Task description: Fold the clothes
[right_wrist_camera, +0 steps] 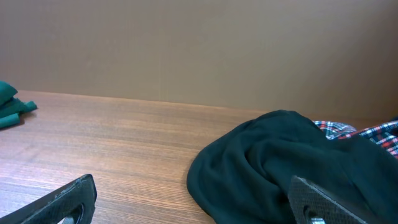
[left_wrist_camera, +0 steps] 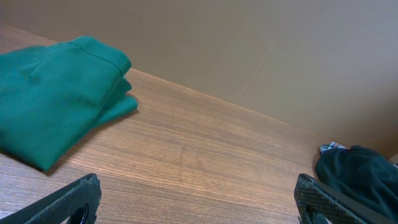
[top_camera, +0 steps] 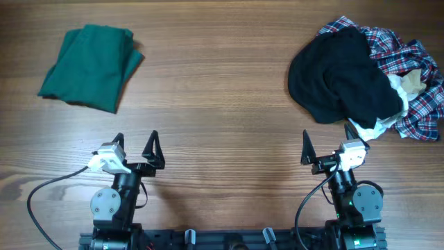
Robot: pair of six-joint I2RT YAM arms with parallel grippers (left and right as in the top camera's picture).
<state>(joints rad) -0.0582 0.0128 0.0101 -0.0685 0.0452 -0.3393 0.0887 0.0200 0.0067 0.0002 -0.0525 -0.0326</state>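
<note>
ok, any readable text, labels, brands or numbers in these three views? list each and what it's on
No readable text in any view.
Folded green cloth garment: no label or print showing.
Crumpled black garment: no tag or lettering visible.
Red-and-blue plaid shirt: pattern only, no text.
Brown wooden table: plain grain.
Black round arm bases: any marking is too small to read.

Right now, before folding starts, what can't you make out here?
- Overhead: the black garment covers much of the plaid shirt; how many pieces lie beneath cannot be told.
- Overhead: the pale cloth between them is too buried to identify.
- Left wrist: the black garment is cut off by the right edge.
- Right wrist: the green folded garment is cut off by the left edge.
</note>
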